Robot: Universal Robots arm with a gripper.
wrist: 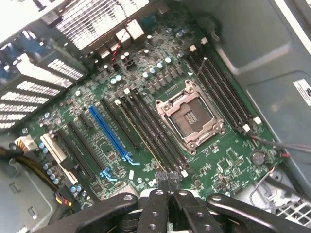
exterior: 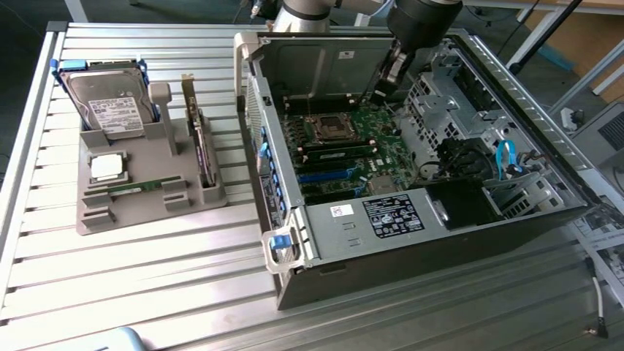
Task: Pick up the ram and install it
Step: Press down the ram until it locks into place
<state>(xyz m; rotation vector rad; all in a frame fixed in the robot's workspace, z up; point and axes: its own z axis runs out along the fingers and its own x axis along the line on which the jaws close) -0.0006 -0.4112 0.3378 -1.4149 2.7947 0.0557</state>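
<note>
The ram is a thin green stick lying in the front slot of the grey holder, at the exterior view's left. My gripper hangs inside the open computer case, far from the ram. In the wrist view the gripper is shut, its black fingertips pressed together with nothing between them. It hovers over the green motherboard, just above the ends of the long black memory slots beside the empty silver processor socket.
The holder also carries a hard drive, a square silver processor chip and an upright dark expansion card. The case walls, a drive cage and blue cables crowd around the arm. A ribbed metal table lies beneath everything.
</note>
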